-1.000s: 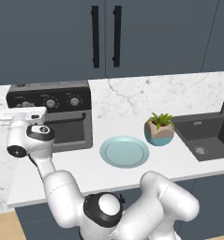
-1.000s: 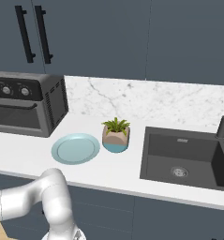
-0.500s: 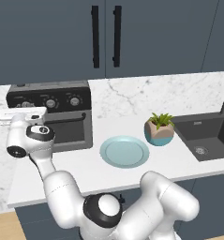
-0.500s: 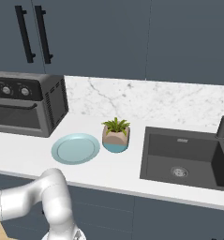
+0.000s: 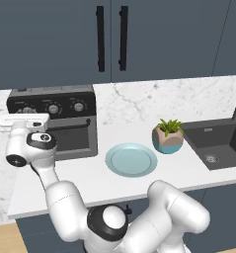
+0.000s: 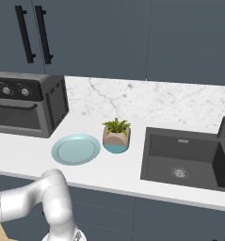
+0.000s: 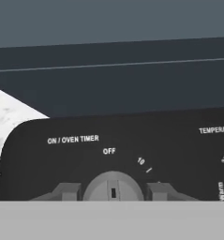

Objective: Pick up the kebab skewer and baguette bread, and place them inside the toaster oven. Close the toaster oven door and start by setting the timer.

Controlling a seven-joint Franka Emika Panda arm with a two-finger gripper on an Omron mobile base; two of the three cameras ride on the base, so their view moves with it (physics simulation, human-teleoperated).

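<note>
As the hand point(image 7: 113, 192) faces the toaster oven point(image 5: 65, 123) panel, the timer knob point(image 7: 113, 187) sits dead ahead between its two fingertips point(image 7: 66, 191) — nearly closed on the knob, one each side, marker pointing at OFF.

Hidden and cut-off parts around the toaster oven

From the left base, the arm's white hand covers the left part of the toaster oven point(image 5: 65, 116), so its leftmost knob and part of the toaster oven door point(image 5: 72, 136) are hidden. From the right base, the oven's left end runs off the picture's edge. In the hand view the timer knob point(image 7: 113, 187) is cut off below, as are the gripper point(image 7: 113, 191) fingertips beside it, and the temperature lettering runs off the right edge.
</note>
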